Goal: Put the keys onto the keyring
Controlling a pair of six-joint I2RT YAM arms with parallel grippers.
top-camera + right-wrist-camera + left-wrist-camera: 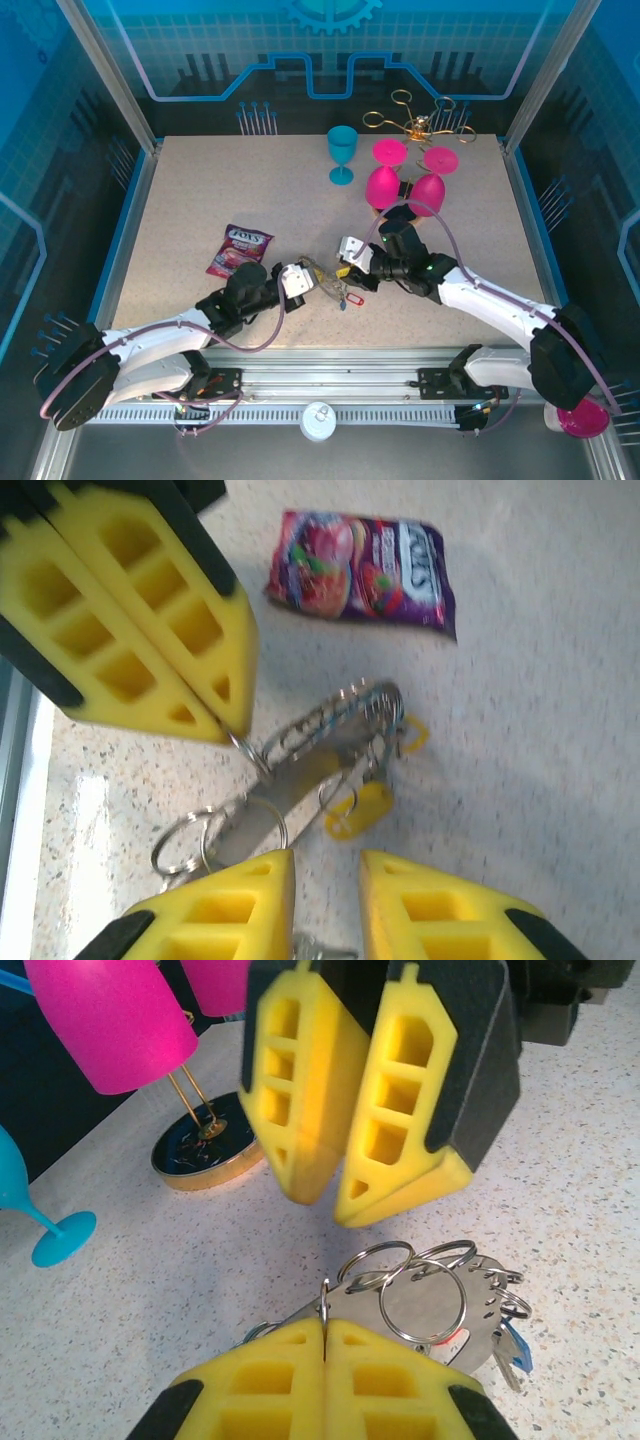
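Note:
The keys hang bunched in the air between my two grippers, with a red tag (352, 298), a blue head (342, 305) and a yellow tag (360, 810). The keyring (330, 718) is a flat metal plate (420, 1305) that carries several silver split rings. My left gripper (325, 1322) is shut on one thin split ring (325, 1300) standing edge-on. My right gripper (325, 865) faces it just above the bundle, open by a narrow gap. A bit of silver metal (320, 948) shows low in that gap; whether it touches the pads I cannot tell.
A purple candy bag (240, 250) lies to the left of the left gripper (305, 282). Behind the right gripper (352, 262) stand two pink goblets (383, 185), a teal goblet (342, 152) and a gold wire rack (415, 122). The metal rail (330, 385) runs along the near edge.

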